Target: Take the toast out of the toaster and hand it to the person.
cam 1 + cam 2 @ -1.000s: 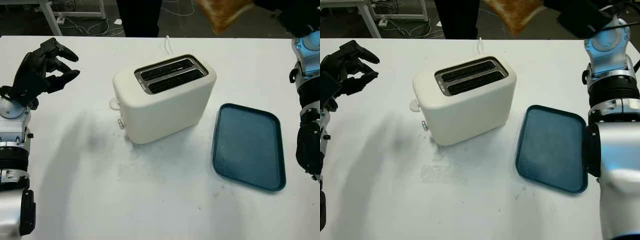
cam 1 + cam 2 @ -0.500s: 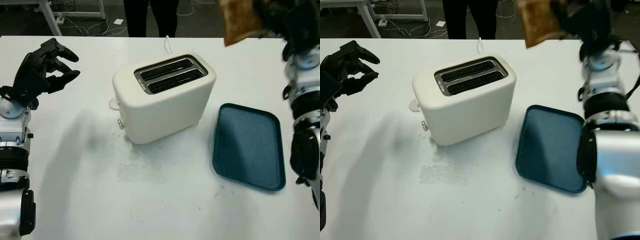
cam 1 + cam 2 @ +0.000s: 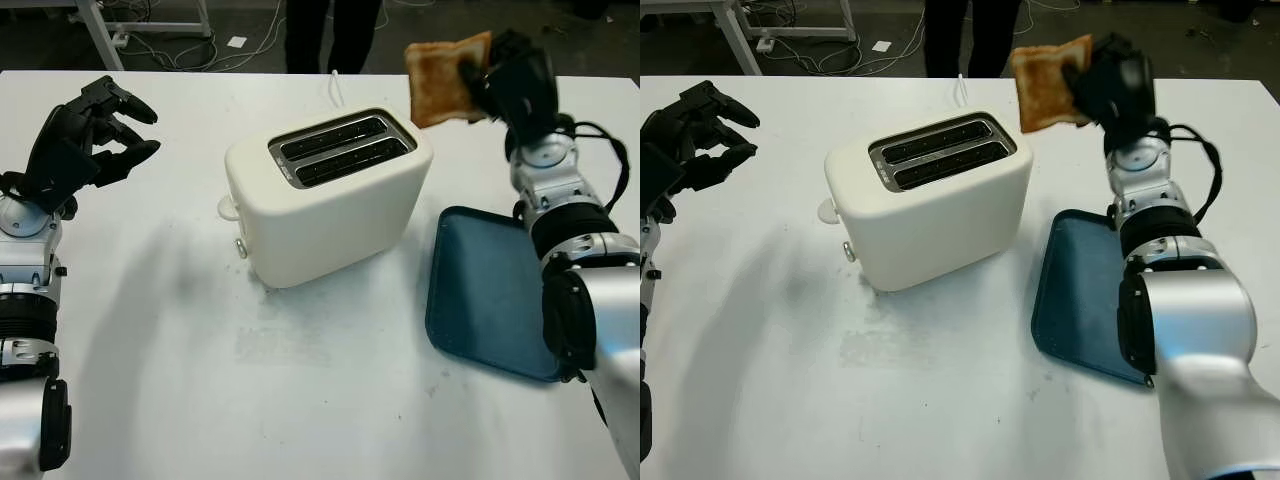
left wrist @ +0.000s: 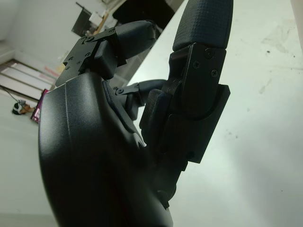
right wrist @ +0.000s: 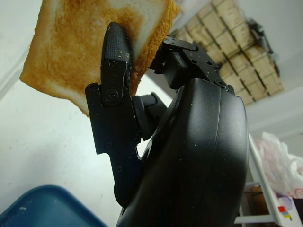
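- Across the whole scene spreads the white bench (image 3: 300, 400), carrying the other things.
- At the far edge of the bench a person's dark legs (image 3: 333, 35) stand, just behind the toaster.
- Near the middle of the bench sits the cream toaster (image 3: 328, 195), turned at a slant, its two slots (image 3: 345, 150) dark and with no bread showing in them; a white cord (image 3: 335, 88) runs from its back toward the person.
- Right of the toaster, apart from it, lies a dark teal tray (image 3: 495, 295) flat on the bench, with nothing on it.
- Above the tray's far end the right robot hand (image 3: 505, 85) is raised off the bench, its black fingers (image 5: 116, 71) pinching the toast.
- At the far left the left robot hand (image 3: 85, 135) hangs above the bench, well apart from the toaster, fingers curled and holding nothing.
- High in the air, above the toaster's right end and clear of it, the toast (image 3: 447, 80) is browned, held nearly upright by one edge and tilted a little.
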You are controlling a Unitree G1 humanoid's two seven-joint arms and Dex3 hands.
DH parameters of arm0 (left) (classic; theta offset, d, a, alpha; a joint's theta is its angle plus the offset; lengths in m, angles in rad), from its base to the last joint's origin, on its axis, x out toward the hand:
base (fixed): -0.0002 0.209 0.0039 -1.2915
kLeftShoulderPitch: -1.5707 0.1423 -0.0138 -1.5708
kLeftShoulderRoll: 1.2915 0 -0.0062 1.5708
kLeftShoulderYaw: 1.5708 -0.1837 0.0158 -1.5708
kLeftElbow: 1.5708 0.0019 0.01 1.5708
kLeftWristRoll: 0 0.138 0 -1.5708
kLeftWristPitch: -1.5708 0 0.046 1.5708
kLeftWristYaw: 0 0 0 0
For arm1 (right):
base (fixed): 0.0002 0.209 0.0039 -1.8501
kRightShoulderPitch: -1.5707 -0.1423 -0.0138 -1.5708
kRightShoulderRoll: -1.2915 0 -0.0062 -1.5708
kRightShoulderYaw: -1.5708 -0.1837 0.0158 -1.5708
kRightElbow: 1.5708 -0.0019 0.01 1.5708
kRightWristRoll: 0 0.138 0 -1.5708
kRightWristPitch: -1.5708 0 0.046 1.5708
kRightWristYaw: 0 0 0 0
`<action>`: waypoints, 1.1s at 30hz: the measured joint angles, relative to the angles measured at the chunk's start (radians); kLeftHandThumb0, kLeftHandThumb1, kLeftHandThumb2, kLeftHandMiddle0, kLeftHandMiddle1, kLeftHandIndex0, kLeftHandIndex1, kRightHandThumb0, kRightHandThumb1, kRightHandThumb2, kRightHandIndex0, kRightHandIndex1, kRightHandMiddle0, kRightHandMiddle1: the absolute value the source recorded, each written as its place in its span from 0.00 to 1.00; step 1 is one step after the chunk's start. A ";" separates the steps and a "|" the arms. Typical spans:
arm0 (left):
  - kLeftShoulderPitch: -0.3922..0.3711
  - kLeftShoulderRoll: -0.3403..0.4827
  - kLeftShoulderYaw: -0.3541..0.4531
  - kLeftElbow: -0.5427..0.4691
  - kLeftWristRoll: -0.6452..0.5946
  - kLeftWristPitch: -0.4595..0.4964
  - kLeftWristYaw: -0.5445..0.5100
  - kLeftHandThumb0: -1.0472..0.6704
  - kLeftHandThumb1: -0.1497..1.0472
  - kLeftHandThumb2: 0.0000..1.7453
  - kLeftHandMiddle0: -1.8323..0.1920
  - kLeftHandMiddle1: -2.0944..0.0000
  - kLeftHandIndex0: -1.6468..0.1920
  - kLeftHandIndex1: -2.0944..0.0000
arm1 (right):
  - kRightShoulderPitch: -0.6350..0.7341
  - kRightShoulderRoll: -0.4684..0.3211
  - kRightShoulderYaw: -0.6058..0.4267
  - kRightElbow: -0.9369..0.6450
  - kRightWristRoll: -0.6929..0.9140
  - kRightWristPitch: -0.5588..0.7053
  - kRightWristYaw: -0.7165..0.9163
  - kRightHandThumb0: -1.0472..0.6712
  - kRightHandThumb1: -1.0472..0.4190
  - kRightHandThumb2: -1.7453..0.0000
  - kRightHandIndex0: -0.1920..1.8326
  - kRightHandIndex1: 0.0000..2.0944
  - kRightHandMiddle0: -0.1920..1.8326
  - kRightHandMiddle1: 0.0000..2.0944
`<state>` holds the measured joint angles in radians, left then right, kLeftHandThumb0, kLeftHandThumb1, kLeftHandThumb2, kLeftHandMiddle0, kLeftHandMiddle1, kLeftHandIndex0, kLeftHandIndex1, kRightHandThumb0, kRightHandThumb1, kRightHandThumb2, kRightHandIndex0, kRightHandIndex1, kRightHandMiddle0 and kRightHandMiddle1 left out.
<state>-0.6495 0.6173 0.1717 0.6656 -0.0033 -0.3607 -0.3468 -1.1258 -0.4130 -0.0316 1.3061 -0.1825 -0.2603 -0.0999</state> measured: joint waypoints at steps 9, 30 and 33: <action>0.000 0.000 0.000 0.000 -0.001 0.000 0.000 0.00 0.89 0.07 0.74 0.27 0.74 0.31 | 0.000 0.002 -0.016 0.004 0.002 0.036 -0.044 0.45 0.09 0.84 0.55 0.83 0.44 0.83; 0.000 0.000 0.000 0.014 0.000 -0.004 0.001 0.00 0.89 0.07 0.74 0.28 0.74 0.31 | 0.000 0.014 -0.023 0.007 0.001 0.037 -0.068 0.43 0.09 0.85 0.56 0.83 0.45 0.83; 0.000 0.000 0.000 0.014 0.000 -0.004 0.001 0.00 0.89 0.07 0.74 0.28 0.74 0.31 | 0.000 0.014 -0.025 0.007 0.001 0.036 -0.069 0.43 0.09 0.85 0.56 0.83 0.44 0.83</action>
<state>-0.6494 0.6173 0.1716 0.6796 -0.0035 -0.3647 -0.3455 -1.1261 -0.3986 -0.0571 1.3134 -0.1817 -0.2238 -0.1686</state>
